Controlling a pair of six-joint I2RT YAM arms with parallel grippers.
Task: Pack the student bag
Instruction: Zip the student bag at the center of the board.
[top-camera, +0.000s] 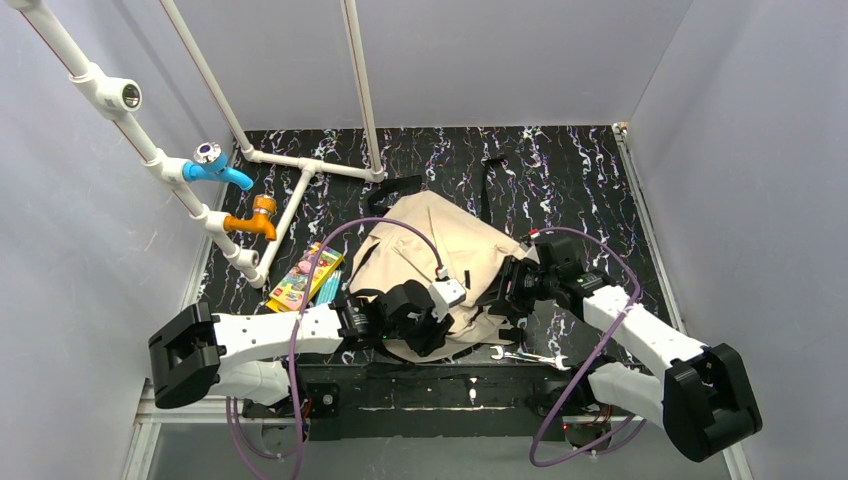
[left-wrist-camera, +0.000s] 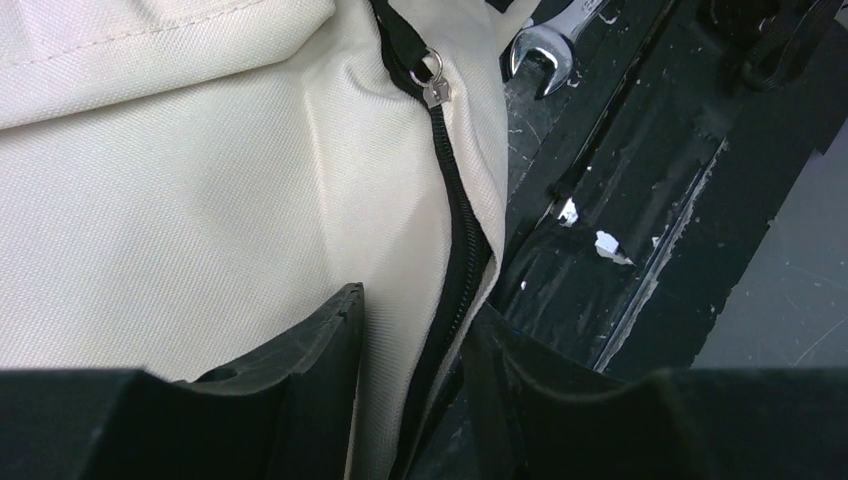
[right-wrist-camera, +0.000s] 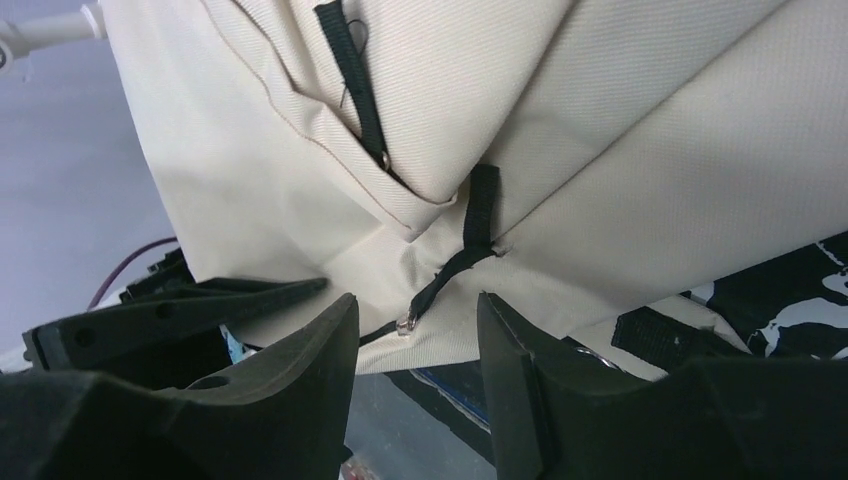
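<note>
The student bag, beige with black zippers, lies in the middle of the table. My left gripper is at its near edge. In the left wrist view the left gripper is part open at the bag's zipper seam, with the fabric lying unclamped between the fingers; a silver zipper slider sits further up the seam. My right gripper is at the bag's right side. In the right wrist view the right gripper is open, with a small metal zipper pull on a black cord between the fingertips, untouched.
A silver wrench lies at the near table edge right of the bag, and also shows in the left wrist view. A colourful box lies left of the bag. White pipes with a blue tap and an orange tap stand at back left.
</note>
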